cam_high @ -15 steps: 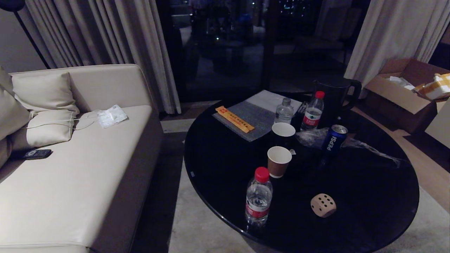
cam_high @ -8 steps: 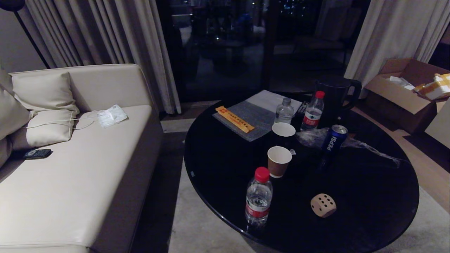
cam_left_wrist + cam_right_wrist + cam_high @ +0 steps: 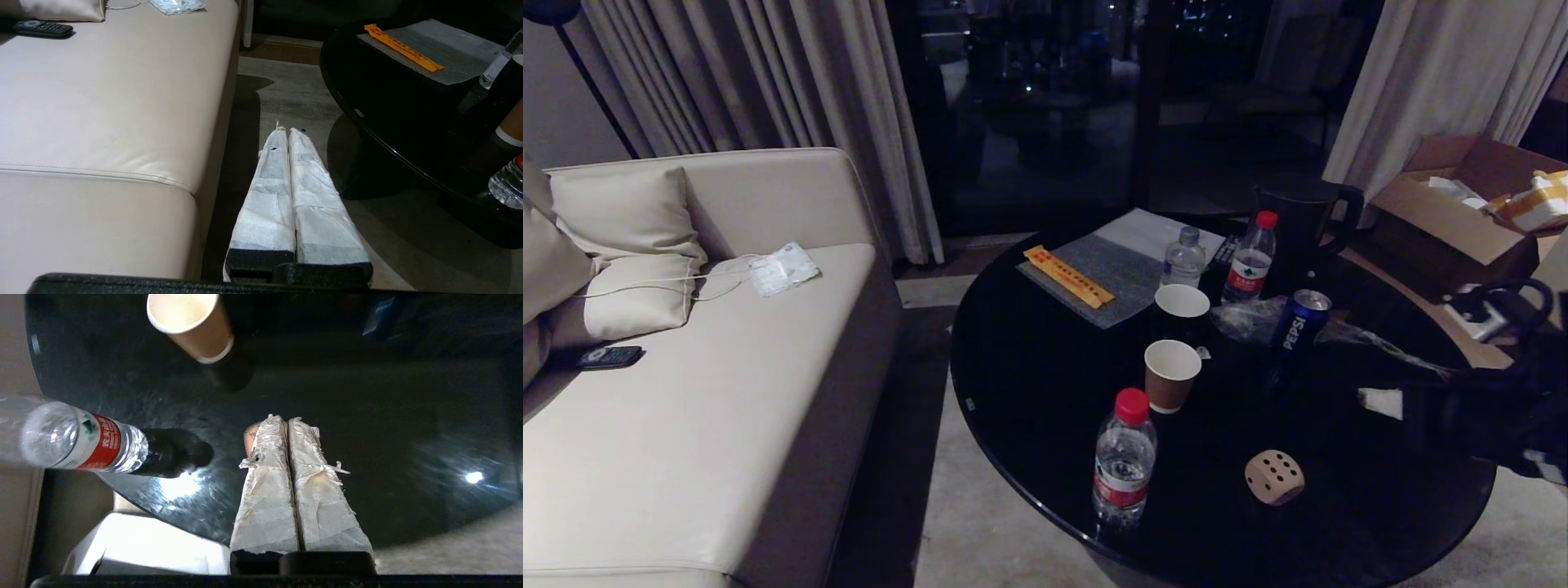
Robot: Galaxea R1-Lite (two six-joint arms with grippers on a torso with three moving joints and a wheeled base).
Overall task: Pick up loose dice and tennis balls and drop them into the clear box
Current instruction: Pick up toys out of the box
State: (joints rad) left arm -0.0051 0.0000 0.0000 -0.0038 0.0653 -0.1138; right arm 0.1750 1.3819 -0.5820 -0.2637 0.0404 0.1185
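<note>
Right gripper (image 3: 288, 418) has its two white-wrapped fingers (image 3: 269, 490) pressed side by side, with only a thin line between them, and it holds nothing. A second ago this arm was not in the head view. Now it has come in from the 3 o'clock side, dark and stretched out flat over the black round table (image 3: 1029, 384), its white tip (image 3: 1380, 403) pointing toward 9 o'clock. The tan dice (image 3: 1274, 477) sits near the table's front edge, at about 7 o'clock from that tip, in the same spot as before. In the right wrist view a bit of it peeks out behind the fingertips. Left gripper (image 3: 286, 130) hangs closed and empty between the sofa (image 3: 106, 102) and the table.
</note>
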